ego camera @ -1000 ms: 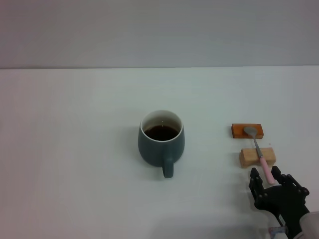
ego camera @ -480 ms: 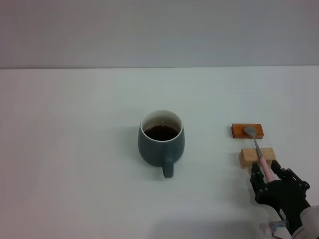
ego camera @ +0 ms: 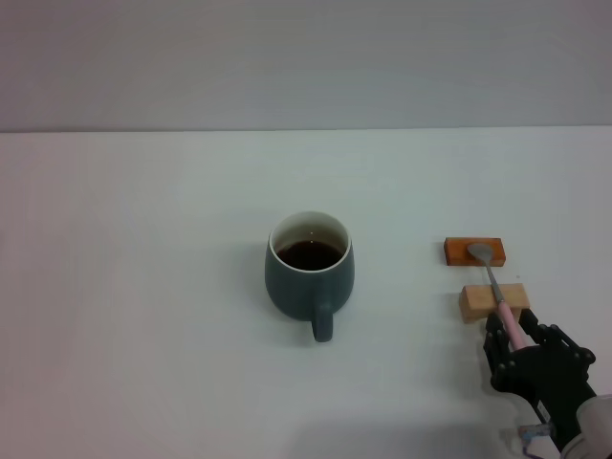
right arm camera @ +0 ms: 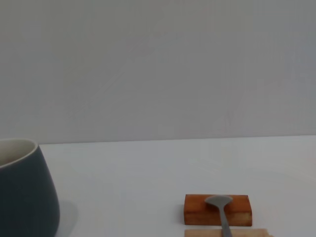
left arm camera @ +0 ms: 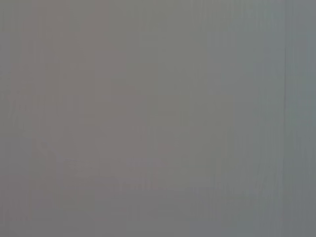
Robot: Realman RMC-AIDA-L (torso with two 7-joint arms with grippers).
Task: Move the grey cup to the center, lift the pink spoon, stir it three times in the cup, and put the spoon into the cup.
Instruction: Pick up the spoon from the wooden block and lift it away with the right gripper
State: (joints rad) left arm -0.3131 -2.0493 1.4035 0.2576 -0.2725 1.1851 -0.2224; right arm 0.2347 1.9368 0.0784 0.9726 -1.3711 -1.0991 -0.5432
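Note:
The grey cup (ego camera: 308,277) stands upright near the middle of the white table, dark liquid inside, its handle towards me. It also shows in the right wrist view (right arm camera: 24,190). The pink spoon (ego camera: 494,283) lies at the right, its metal bowl on an orange-brown block (ego camera: 459,252) and its stem across a tan block (ego camera: 475,303). The spoon's bowl shows in the right wrist view (right arm camera: 218,201). My right gripper (ego camera: 521,335) is low at the near right, its fingers open on either side of the pink handle's end. My left gripper is out of view.
The orange-brown block (right arm camera: 197,210) and the top edge of the tan block (right arm camera: 207,233) show in the right wrist view. A grey wall runs behind the table's far edge (ego camera: 306,131). The left wrist view shows only flat grey.
My right gripper has moved slightly forward along the spoon's handle, so the pink end now lies between its fingers. The cup and the spoon have not moved.

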